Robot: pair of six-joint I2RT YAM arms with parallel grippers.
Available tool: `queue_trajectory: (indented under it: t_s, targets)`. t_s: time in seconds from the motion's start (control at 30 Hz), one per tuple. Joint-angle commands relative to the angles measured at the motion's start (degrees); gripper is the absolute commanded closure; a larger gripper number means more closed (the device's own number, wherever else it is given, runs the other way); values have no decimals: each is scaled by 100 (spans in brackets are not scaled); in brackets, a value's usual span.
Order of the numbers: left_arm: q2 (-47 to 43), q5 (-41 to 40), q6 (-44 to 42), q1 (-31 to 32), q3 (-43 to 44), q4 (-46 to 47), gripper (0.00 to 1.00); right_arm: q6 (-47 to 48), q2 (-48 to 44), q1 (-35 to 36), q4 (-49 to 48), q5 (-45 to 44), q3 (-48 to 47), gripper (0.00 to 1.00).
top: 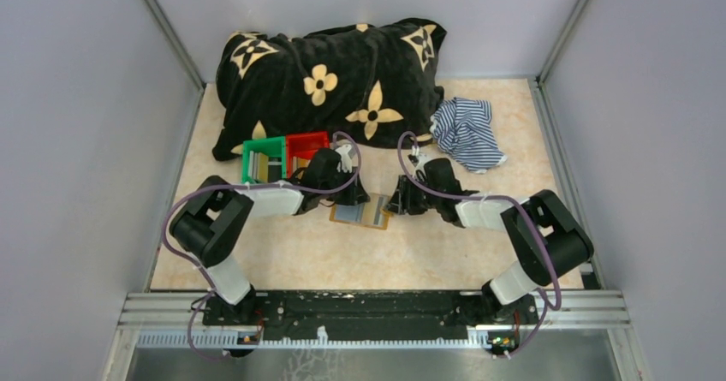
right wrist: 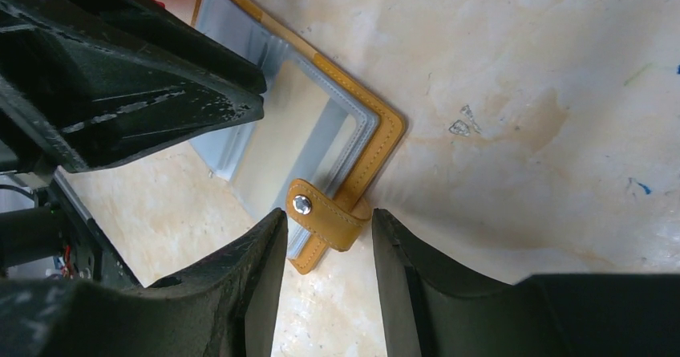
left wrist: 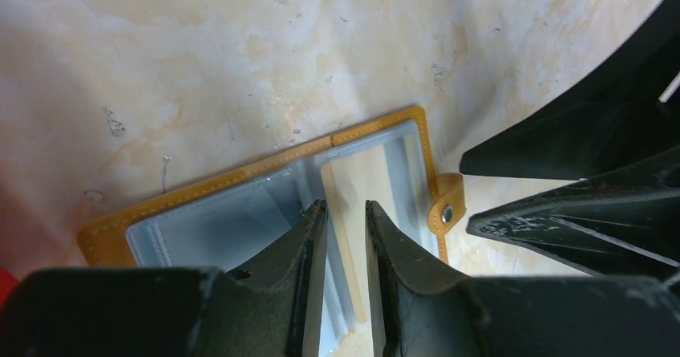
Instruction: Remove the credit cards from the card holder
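Card holder [right wrist: 378, 142] lies open, flat beneath both grippers. Left gripper [left wrist: 343, 206] narrowly parted, empty, over pocketed card [left wrist: 354, 172]. Right gripper [right wrist: 329, 214] wider, empty, straddling snap tab [right wrist: 325, 212]. Card likely thin, stiff, slick: pinch its exposed edge.

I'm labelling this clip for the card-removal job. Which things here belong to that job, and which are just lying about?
Belongs to the job:
card holder, lying open on the table
pale card in its pocket
left gripper and right gripper, both at the holder

Just lying about:
black flowered blanket
striped cloth
green bin
red bin
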State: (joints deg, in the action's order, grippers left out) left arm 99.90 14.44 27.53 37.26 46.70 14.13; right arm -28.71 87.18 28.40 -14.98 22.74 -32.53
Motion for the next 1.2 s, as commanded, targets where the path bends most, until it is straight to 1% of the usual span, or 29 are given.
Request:
queue_trajectory:
  t_s: [0.0, 0.2, 0.43, 0.53, 0.57, 0.6, 0.63, 0.67, 0.77, 0.83, 1.03, 1.1, 1.17]
  targets:
    - [-492, 127, -12, 8, -42, -256, 70, -2, 64, 120, -271, 15, -77, 56]
    - [-756, 3, -132, 15, -94, -574, 70, -37, 230, 201, -339, -6, -127, 58]
    - [-656, 118, -88, 10, -551, -398, 70, -37, 363, 205, -354, -44, -182, 59]
    - [-560, 70, -72, 10, -666, -354, 71, -41, 417, 209, -333, -148, -207, 64]
    - [-545, 56, -73, 10, -689, -362, 71, -40, 409, 209, -296, -200, -223, 68]
    - [-542, 29, -73, 10, -707, -356, 71, -63, 362, 209, -268, -270, -224, 82]
    - [-542, -3, -60, 14, -732, -358, 71, -71, 267, 209, -264, -346, -200, 93]
    - [-546, -54, -43, 15, -751, -352, 71, -79, 93, 213, -268, -428, -159, 100]
    - [-521, -91, 20, 13, -829, -277, 71, 187, -558, 427, 33, -1008, -211, 100]
    - [-474, -41, 81, 13, -868, -181, 72, 449, -753, 626, 355, -1333, -435, 100]
    - [-450, 139, 250, 11, -946, 65, 72, 324, -493, 738, 404, -1096, -797, 99]
    - [-478, 134, 262, 10, -979, 91, 72, 269, -426, 745, 374, -1073, -836, 88]
    - [-484, 153, 271, 10, -1001, 116, 72, 244, -396, 746, 410, -1107, -869, 74]
